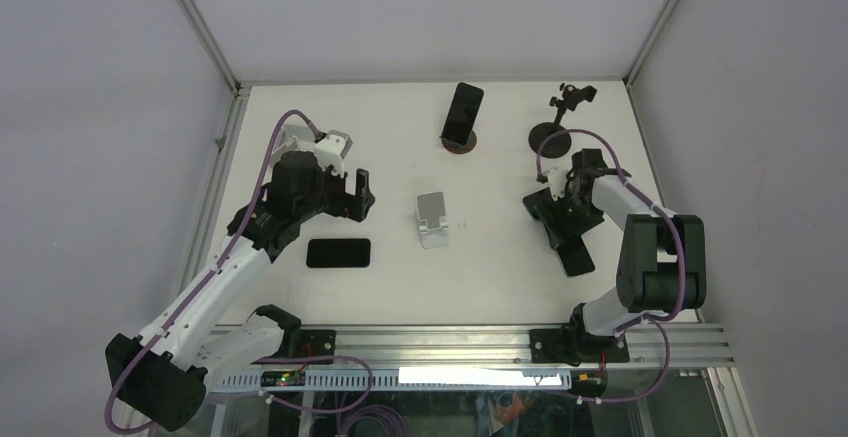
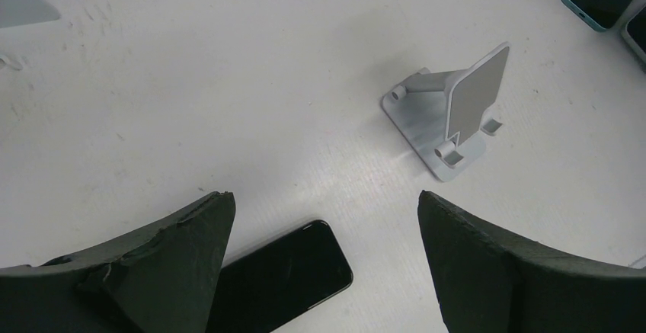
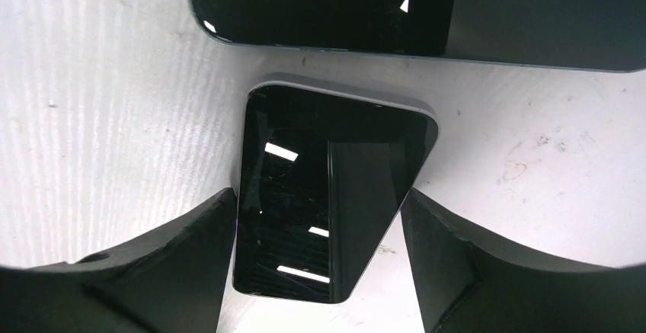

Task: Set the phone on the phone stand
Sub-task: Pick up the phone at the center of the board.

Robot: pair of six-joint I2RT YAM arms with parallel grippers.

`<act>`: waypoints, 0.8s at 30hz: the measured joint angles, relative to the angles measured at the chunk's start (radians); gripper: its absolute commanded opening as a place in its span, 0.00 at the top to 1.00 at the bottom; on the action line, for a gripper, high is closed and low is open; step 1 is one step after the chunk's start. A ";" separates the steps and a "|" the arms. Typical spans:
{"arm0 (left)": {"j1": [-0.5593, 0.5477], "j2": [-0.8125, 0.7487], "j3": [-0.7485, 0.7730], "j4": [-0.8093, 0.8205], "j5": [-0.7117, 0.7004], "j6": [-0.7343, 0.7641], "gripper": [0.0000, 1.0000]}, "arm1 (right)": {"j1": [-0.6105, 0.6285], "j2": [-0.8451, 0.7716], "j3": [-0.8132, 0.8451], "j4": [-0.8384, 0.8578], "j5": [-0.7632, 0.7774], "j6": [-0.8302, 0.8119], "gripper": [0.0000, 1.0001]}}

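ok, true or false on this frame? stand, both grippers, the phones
1. The silver stand holds no phone. True.
2. The left gripper grips a phone. False: its jaws are wide open, with the black phone lying flat beside it.
3. The right gripper has a finger on each side of the dark phone. True; it is clamped.
4. Every phone lies flat. False: the rear phone leans upright on a round base.
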 measured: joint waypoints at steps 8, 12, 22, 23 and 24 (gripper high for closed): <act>0.000 0.017 0.000 0.001 0.059 -0.023 0.09 | 0.000 -0.013 0.000 -0.026 -0.109 0.002 0.61; 0.000 0.018 -0.008 0.031 0.139 -0.110 0.09 | 0.000 -0.021 0.000 -0.041 -0.158 0.005 0.63; -0.317 0.022 -0.140 0.301 0.146 -0.472 0.14 | 0.011 -0.040 0.010 -0.066 -0.249 0.011 0.64; -0.364 0.037 -0.142 0.337 0.130 -0.497 0.14 | 0.018 -0.040 0.011 -0.067 -0.258 0.013 0.64; -0.409 0.056 -0.142 0.383 0.115 -0.518 0.14 | 0.024 -0.040 0.011 -0.068 -0.267 0.014 0.64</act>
